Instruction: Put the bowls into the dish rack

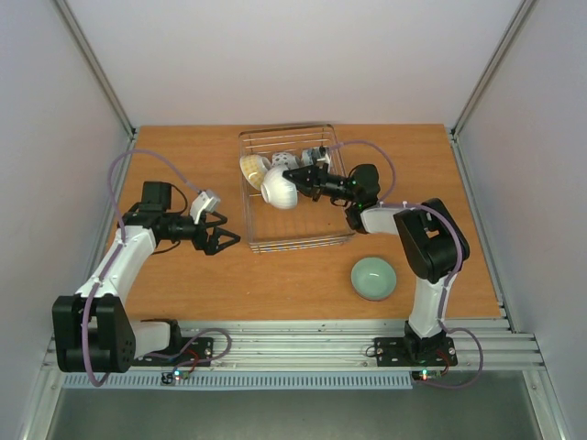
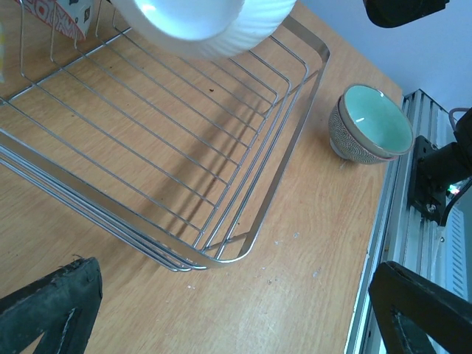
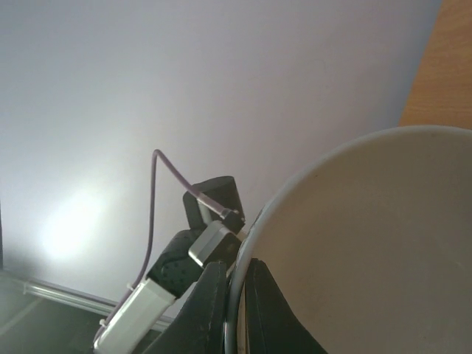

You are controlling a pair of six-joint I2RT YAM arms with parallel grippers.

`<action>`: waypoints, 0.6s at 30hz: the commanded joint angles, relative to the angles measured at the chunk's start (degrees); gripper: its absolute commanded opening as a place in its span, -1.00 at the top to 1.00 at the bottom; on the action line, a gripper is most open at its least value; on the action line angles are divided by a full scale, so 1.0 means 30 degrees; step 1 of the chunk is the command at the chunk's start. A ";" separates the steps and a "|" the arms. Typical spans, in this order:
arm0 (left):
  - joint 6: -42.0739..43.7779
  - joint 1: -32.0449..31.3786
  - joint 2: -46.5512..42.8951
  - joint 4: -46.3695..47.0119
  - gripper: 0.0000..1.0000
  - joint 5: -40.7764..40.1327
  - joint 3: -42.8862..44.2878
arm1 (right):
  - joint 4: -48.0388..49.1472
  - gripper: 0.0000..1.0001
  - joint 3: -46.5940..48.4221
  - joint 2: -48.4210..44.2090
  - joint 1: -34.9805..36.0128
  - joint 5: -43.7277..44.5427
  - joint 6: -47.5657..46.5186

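The silver wire dish rack stands at the table's middle back; its near corner shows in the left wrist view. My right gripper is shut on the rim of a plain white bowl, held tilted above the rack; the fingers pinch its rim, and the bowl also shows from below. A cream bowl, a dotted bowl and a patterned bowl stand in the rack's back. A pale green bowl sits on the table. My left gripper is open and empty, left of the rack.
The wooden table is walled by white panels on three sides. A metal rail runs along the near edge, also in the left wrist view. The left arm's camera and cable show in the right wrist view.
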 commanded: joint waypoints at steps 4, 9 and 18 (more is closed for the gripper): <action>-0.0838 -0.0076 0.0102 0.1244 -0.99 -0.0202 -0.0219 | 0.1730 0.97 0.0568 -0.1273 0.0045 -0.0181 0.0770; -0.1386 -0.0076 0.0201 0.1407 -0.99 -0.0220 -0.0124 | 0.1736 0.97 0.0684 -0.1231 0.0195 -0.0102 0.0856; -0.1750 -0.0076 0.0223 0.1785 -0.99 -0.0008 -0.0307 | 0.1741 0.97 0.0818 -0.1196 0.0367 -0.0278 0.1053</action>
